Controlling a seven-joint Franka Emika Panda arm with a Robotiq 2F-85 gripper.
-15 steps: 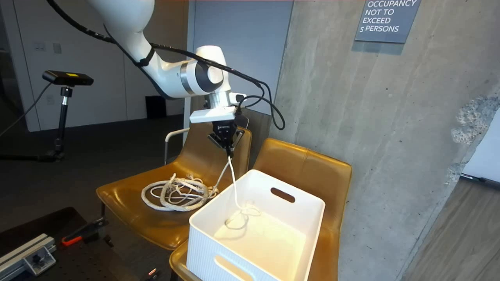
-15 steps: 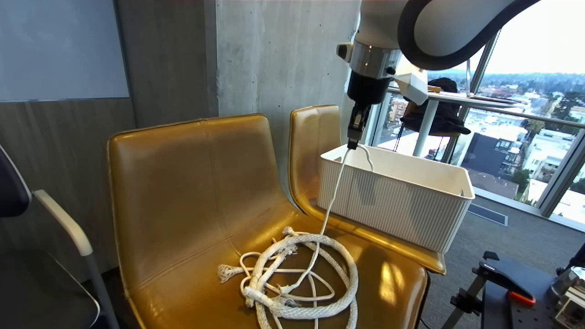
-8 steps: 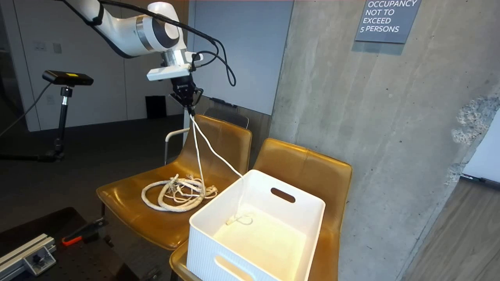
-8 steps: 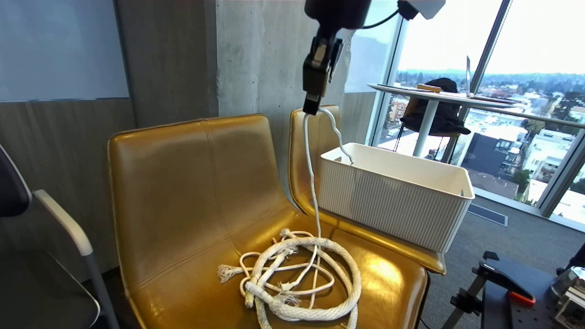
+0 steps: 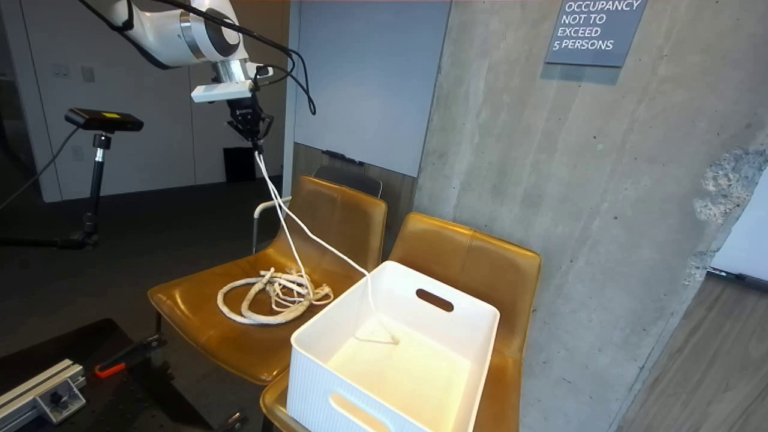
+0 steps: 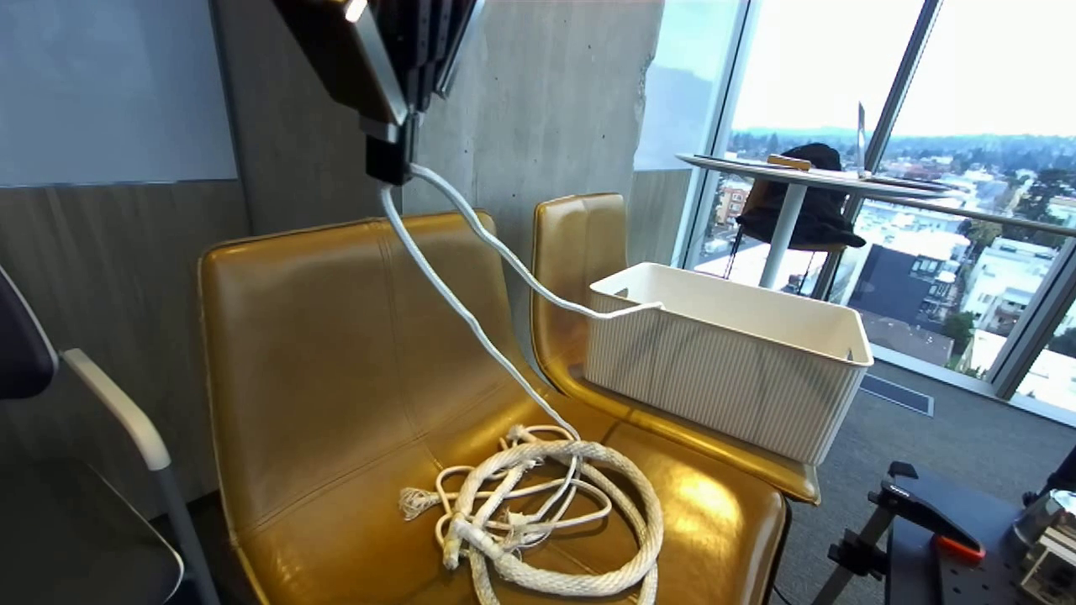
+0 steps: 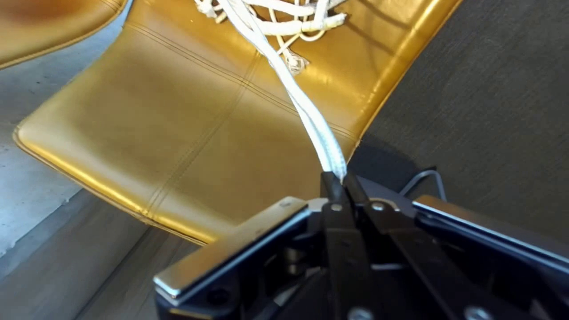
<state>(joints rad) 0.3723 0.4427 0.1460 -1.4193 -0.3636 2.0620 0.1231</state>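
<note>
My gripper point(image 5: 258, 146) is shut on a thin white rope point(image 7: 302, 104), whose two strands hang from between the black fingertips in the wrist view. One strand point(image 6: 450, 296) slopes down to a pile on a tan leather chair point(image 6: 319, 353). The second crosses the rim of a white ribbed bin point(image 6: 714, 370), and its end lies on the bin's floor in an exterior view. Thick white rope point(image 6: 580, 583) lies coiled with thinner cords on the chair seat. The gripper hangs high above that chair, away from the bin.
The bin stands on a second tan chair point(image 5: 474, 252) against a concrete wall point(image 5: 570, 180). A camera on a stand point(image 5: 103, 120) and a clamp with a red handle point(image 5: 126, 360) are nearby. An office chair point(image 6: 50, 470) and a round table point(image 6: 807, 176) flank the scene.
My gripper has risen and moved away from above the bin to over the rope's chair, still holding the rope. The bin strand now stretches farther over the rim, still slack, and its end has shifted inside.
</note>
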